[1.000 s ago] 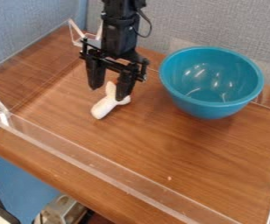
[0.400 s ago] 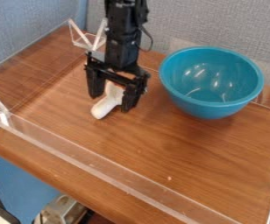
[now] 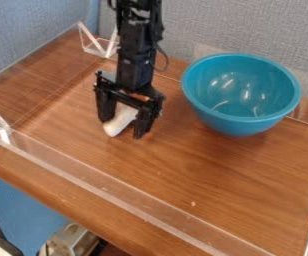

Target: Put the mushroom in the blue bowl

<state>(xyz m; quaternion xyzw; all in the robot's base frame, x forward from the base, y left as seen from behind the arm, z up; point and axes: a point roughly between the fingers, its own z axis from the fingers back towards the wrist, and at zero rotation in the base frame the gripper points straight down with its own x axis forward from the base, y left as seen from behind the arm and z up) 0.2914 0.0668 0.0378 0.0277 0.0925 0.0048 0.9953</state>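
Camera view: gripper [image 3: 127, 119] spread wide, pointing down, 1 finger either side of the mushroom [image 3: 117, 125], which lies on the wooden table [image 3: 184, 170]. Contact not discernible. Blue bowl [image 3: 241, 92] sits apart to the right, empty.

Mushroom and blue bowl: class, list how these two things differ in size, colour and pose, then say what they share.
Size: the mushroom is much smaller than the blue bowl.
Colour: the part of the mushroom that shows is cream-white; the blue bowl is glossy teal-blue.
Pose: the mushroom lies between the open fingers of the hand, partly hidden; the blue bowl stands upright, empty and clear of the hand.
Shared: both rest on the wooden table.
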